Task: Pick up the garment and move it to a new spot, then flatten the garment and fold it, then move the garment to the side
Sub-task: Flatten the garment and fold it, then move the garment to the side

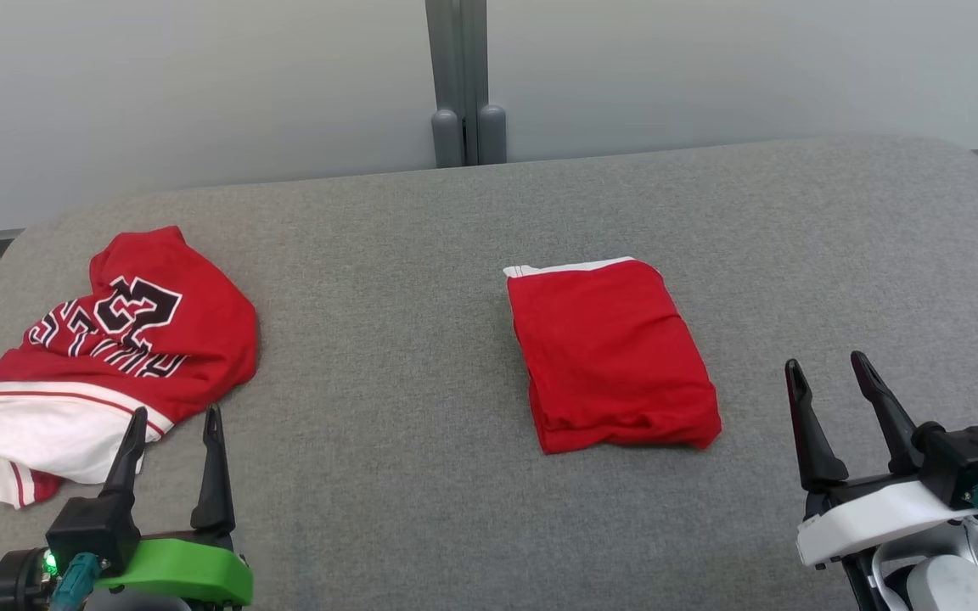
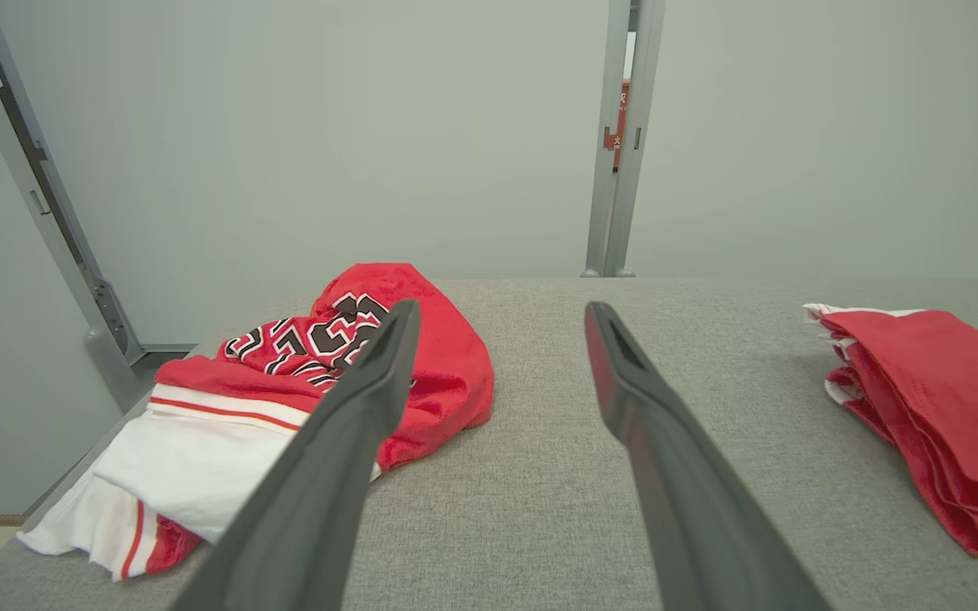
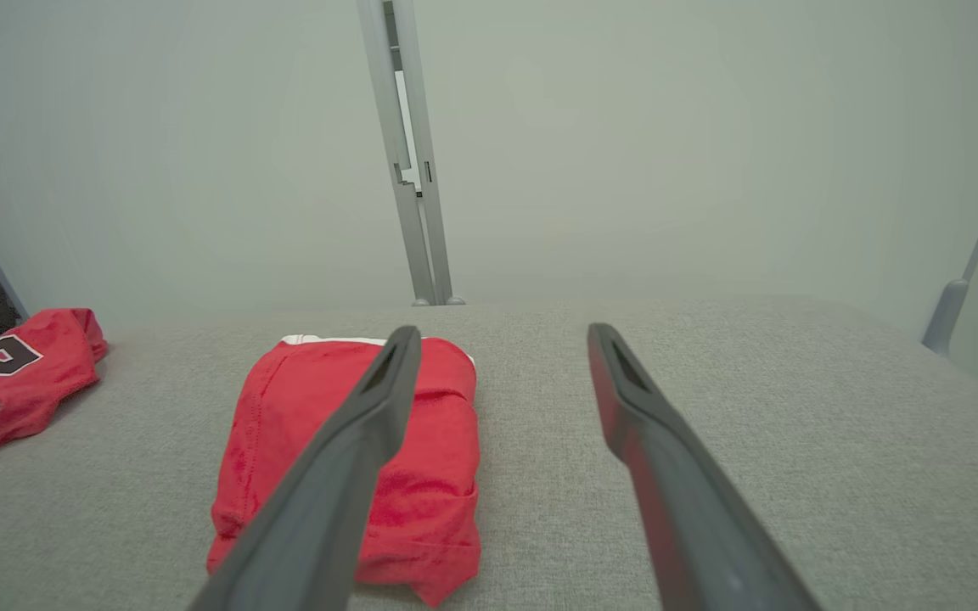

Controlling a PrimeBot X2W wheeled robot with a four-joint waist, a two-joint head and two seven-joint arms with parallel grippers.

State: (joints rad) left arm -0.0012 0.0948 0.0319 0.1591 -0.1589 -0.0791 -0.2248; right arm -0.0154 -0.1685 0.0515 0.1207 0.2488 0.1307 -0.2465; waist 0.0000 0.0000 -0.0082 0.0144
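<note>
Under both pincers, grey fabric-covered surface (image 1: 421, 280) with rounded far corners; pale wall panels (image 1: 200, 85) behind, joined at grey post (image 1: 463, 85). Writing: black, white-edged "23" on crumpled red-and-white jersey (image 1: 149, 339), seen upside down; lettering beside it not legible. Left pincer (image 1: 177, 412) spread wide, holding nothing, jersey just ahead of its left finger. Right pincer (image 1: 825, 362) likewise spread, empty, clear of cloth; folded red garment (image 1: 612, 356) flat ahead and to its left, white edge on far side, well apart from jersey.
</note>
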